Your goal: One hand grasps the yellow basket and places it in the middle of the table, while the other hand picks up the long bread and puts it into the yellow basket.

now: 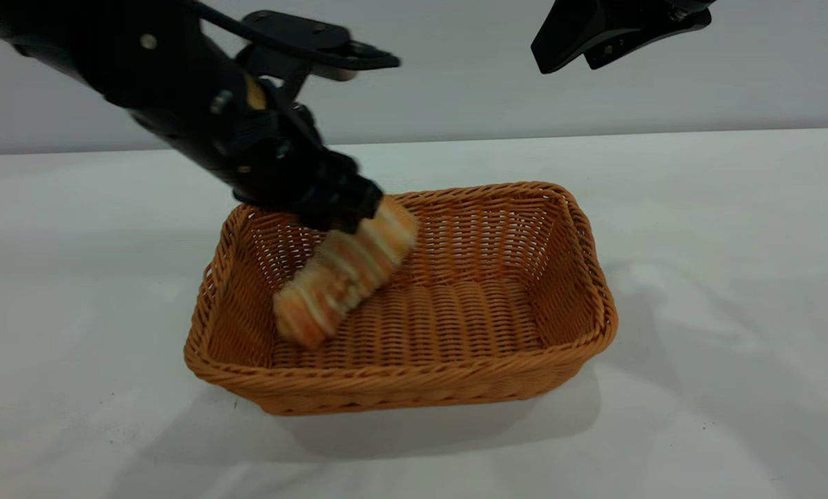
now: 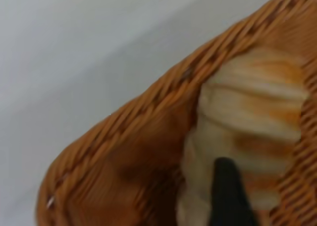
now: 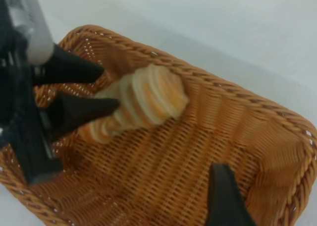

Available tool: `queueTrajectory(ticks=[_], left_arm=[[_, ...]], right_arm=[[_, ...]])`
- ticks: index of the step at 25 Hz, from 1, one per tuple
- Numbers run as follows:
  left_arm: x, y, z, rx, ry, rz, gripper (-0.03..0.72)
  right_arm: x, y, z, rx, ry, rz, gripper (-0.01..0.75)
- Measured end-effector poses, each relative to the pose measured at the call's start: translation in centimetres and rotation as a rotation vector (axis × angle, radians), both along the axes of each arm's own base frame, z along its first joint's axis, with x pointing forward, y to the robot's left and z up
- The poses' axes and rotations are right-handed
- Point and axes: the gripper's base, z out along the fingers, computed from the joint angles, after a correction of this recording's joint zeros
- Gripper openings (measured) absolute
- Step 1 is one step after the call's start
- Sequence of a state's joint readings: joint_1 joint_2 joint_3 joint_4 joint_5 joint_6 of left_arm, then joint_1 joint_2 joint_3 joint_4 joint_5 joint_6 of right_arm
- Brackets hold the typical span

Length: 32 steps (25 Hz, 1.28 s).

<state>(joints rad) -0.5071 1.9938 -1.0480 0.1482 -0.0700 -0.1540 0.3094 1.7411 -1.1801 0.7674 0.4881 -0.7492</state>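
The yellow basket [image 1: 573, 326] stands on the white table [image 1: 719, 235] near its middle. My left gripper [image 1: 356, 213] hangs over the basket's far left corner with its fingers apart. The long bread [image 1: 345, 277] slants inside the basket just past the fingertips, its upper end against them and its lower end near the basket floor. In the right wrist view the bread [image 3: 148, 99] lies beside the left gripper [image 3: 110, 87], not between its fingers. The left wrist view looks down one finger [image 2: 228, 196] onto the bread [image 2: 252, 107]. My right gripper [image 1: 570, 64] is raised at the upper right, open and holding nothing.
The white tabletop stretches bare all round the basket, with a grey wall [image 1: 455, 97] behind it. The left arm [image 1: 178, 76] reaches in from the upper left above the basket's rim.
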Motion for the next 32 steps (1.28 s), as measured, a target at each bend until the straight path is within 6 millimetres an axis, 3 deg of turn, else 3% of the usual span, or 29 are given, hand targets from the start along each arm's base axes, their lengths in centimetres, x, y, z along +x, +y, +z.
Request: queueTrajectory(ticks=[2,4,8,11,18,23,29,32], left_arm=[[0.2,-0.3,0.1,-0.02,-0.004,0.014,0.633],[0.1,-0.3,0.0,-0.023,0.006,0.026,0.664],[-0.4,0.2,-0.3,0.034,0.07,0.027,0.641],[-0.9,0.6,0.7,0.109,0.094,-0.026,0.592],[-2.0,2.4,7.6,0.141,0.0,-0.072,0.544],[-2.8,7.0,13.6,0.114,-0.075,0.057,0.543],[-6.5,12.6,19.1,0.13,-0.071,0.219,0.543],[-9.1,14.0,21.1,0.145,-0.04,0.259,0.543]], right_arm=[[0.0,0.0,0.0,-0.001,-0.001,0.0,0.49],[0.0,0.0,0.0,-0.001,-0.001,0.0,0.49],[-0.1,-0.1,0.3,-0.015,-0.014,0.011,0.49],[-0.6,-0.4,1.6,-0.042,-0.059,0.033,0.49],[-2.4,-3.1,4.9,-0.055,-0.047,0.017,0.49],[-4.1,-5.7,7.3,-0.041,-0.014,-0.024,0.49],[-7.9,-6.4,11.1,-0.031,-0.05,0.019,0.49],[-10.1,-6.6,12.8,-0.027,-0.067,0.03,0.49]])
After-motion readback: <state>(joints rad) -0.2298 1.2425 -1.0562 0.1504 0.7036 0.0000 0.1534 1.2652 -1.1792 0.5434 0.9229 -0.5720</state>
